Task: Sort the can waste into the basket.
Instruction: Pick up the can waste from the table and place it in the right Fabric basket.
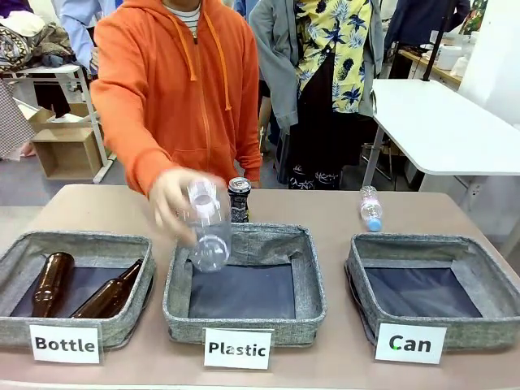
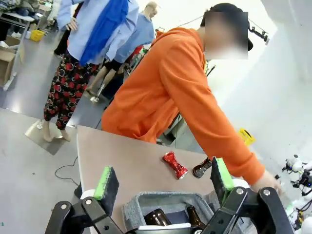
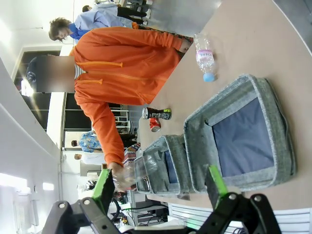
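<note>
In the front view, the person's hand and the clear plastic bottle it holds are smeared by motion, so we cannot make out the fingers. The print on the dark can is too small for us to read. The picture's edges cut off the Bottle basket at the left and the Can basket at the right. In the left wrist view, a green pad of the left gripper covers one end of the dark can. The bottom edge cuts off the brown bottles.
</note>
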Motion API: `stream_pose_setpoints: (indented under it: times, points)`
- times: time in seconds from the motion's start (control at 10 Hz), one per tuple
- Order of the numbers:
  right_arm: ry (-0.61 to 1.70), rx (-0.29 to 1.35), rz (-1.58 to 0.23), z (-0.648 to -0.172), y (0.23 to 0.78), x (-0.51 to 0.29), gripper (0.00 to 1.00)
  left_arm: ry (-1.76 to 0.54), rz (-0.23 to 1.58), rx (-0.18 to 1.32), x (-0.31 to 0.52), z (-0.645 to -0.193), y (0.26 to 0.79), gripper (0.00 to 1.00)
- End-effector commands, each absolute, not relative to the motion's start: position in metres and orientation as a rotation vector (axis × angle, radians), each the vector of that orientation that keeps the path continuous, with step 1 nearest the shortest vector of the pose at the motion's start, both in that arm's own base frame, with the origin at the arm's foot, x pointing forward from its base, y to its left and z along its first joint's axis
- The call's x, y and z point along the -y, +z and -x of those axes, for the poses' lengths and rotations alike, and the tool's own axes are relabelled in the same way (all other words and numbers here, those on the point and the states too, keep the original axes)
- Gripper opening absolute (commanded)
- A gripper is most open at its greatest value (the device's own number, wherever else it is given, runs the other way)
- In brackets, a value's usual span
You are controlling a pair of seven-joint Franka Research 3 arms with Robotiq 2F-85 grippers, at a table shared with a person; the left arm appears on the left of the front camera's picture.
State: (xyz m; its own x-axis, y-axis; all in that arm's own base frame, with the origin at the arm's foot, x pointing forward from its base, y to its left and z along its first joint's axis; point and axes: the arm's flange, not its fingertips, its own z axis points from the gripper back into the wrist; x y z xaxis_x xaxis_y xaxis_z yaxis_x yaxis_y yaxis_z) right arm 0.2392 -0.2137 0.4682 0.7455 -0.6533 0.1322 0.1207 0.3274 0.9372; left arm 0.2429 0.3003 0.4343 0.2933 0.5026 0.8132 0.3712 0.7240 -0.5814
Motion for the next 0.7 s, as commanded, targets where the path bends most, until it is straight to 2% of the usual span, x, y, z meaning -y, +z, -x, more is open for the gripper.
stream_pose_setpoints:
  times: [0.0,0.3,0.6]
  points:
    - [-0.522,0.583,-1.152,-0.241,0.47,0.215,1.0,0.066,0.827,1.303,-0.306,-0.255,0.44,1.0]
    - [-0.522,0.583,-1.152,-0.241,0.47,0.215,1.0,-0.06,0.825,1.213,-0.274,-0.293,0.455,1.0]
    - [-0.522,0.583,-1.152,-0.241,0.47,0.215,1.0,-0.209,0.794,1.045,-0.229,-0.352,0.471,1.0]
